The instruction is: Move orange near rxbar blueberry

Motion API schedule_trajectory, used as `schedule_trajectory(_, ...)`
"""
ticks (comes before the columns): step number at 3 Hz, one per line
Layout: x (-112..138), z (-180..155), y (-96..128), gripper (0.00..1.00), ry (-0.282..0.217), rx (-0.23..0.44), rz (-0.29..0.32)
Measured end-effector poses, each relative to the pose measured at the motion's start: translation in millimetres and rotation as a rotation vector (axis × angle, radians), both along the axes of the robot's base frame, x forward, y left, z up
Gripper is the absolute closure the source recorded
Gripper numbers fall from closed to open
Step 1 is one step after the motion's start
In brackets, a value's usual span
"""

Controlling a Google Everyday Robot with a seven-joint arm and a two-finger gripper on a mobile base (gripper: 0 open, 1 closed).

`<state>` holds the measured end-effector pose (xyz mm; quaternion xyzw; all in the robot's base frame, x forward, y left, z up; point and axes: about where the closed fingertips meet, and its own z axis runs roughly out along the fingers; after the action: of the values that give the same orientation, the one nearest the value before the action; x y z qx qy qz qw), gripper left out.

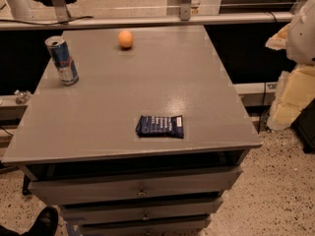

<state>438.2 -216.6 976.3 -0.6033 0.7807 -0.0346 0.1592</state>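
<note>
The orange point(125, 39) is small and round and sits at the far middle of the grey table top point(147, 82). The rxbar blueberry point(160, 126) is a flat dark navy wrapper with white lettering, lying near the front edge, right of centre. The two are far apart, with bare table between them. My gripper point(290, 100) shows as pale cream parts under the white arm point(304, 28) at the right edge of the view. It is off the table's right side, away from both things, and holds nothing that I can see.
A tall blue-and-silver drink can point(62, 60) stands at the far left of the table. Drawers point(140, 188) sit below the front edge. A rail point(147, 21) runs behind the table. A dark shoe point(42, 222) is at the bottom left on the speckled floor.
</note>
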Motion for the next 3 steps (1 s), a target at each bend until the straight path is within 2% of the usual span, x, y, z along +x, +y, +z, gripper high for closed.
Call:
schedule_trajectory(1, 1, 0, 0, 0.00, -0.003, 0.001, 0.000)
schedule_trajectory(2, 25, -12, 19, 0.00, -0.019, 0.046, 0.031)
schedule_trajectory(3, 72, -31, 50, 0.00, -0.043, 0.138, 0.074)
